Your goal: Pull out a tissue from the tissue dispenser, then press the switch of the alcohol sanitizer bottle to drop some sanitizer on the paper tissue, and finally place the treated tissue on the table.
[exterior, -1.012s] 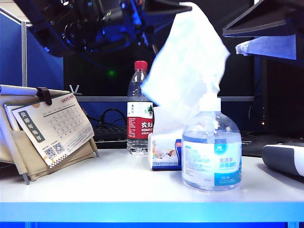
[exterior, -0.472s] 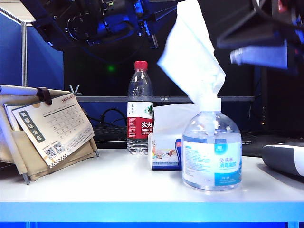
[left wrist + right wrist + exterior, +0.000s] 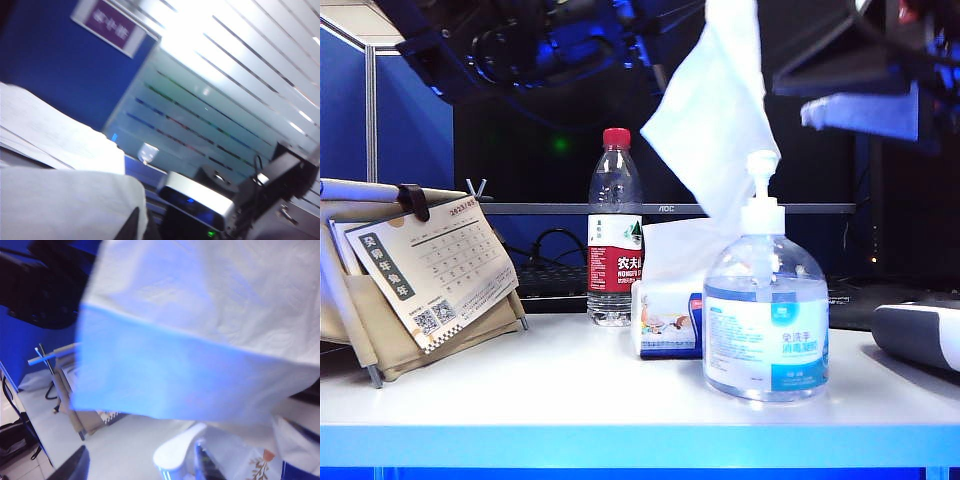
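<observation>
Since a second ago the tissue (image 3: pixel 715 120) has swung off the pump head (image 3: pixel 761 175), which it then hid and which now stands clear, and the right claw (image 3: pixel 860 105) has barely moved near the sanitizer bottle (image 3: pixel 766 320). The left claw is above the exterior view's upper edge, so it cannot be seen there, and its own camera shows white paper (image 3: pixel 65 200) at its lower left; it is shut, and since the sheet hangs from up there, above and behind the bottle, I judge it is pinching the sheet's upper end. The sheet probably hangs there so its lower corner can catch gel from the nozzle. The right claw is above and to the right of the bottle with its jaws wide and nothing in them, likely poised to press the pump (image 3: pixel 177 452). The tissue is thin, soft, white and creased, tapering to a loose point near the pump. The tissue box (image 3: pixel 665 320) sits just left of and behind the bottle on the desk (image 3: pixel 520 390), with another tuft up.
</observation>
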